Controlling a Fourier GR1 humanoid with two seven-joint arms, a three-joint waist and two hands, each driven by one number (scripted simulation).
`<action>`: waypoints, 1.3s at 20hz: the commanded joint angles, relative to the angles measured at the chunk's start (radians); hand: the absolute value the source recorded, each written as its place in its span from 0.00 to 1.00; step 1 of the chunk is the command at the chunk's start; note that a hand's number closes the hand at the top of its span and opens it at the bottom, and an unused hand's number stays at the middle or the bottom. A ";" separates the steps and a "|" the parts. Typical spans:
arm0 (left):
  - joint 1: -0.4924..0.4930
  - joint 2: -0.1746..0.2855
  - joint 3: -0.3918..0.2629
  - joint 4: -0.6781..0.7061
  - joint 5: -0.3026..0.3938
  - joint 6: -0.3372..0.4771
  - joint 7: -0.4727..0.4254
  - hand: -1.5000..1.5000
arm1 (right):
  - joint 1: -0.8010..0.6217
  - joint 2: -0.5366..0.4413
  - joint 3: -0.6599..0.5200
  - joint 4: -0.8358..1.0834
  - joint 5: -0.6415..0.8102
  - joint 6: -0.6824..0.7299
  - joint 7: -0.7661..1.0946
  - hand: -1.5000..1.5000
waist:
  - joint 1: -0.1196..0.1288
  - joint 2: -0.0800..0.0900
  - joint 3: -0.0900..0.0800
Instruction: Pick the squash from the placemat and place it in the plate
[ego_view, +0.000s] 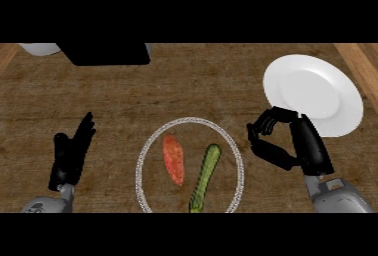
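The left hand (70, 152) rests open at the left edge of the wooden counter (221, 85), fingers straight and pointing up. Well beyond its fingertips, at the far edge, sit a black block (107, 52) and a white object (40, 48) that is cut off by the frame.

To the right of this hand lies the oval placemat (139, 170) with its pale rim. On it lie an orange-red vegetable (174, 160) and, just to its right, the long green squash (204, 177), roughly midway between the two hands and touched by neither.

Right of the placemat's rim is the right hand (299, 145), fingers curled inward around nothing. The white plate (314, 92) lies just beyond it, its near edge overlapped by the hand.
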 joint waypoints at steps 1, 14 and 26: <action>0.006 -0.017 0.011 -0.022 0.017 0.013 0.010 0.50 | 0.158 0.243 -0.007 -0.040 -0.140 -0.162 -0.124 0.00 | -0.005 0.012 0.017; 0.016 -0.022 0.007 -0.058 0.002 -0.010 0.030 0.50 | 0.235 -0.016 0.222 -0.051 0.308 -0.043 -0.087 0.00 | 0.030 0.013 0.002; 0.006 -0.062 -0.036 -0.136 -0.070 0.053 0.117 0.50 | -0.032 0.016 0.281 -0.181 0.282 0.499 0.535 0.00 | 0.039 0.016 0.004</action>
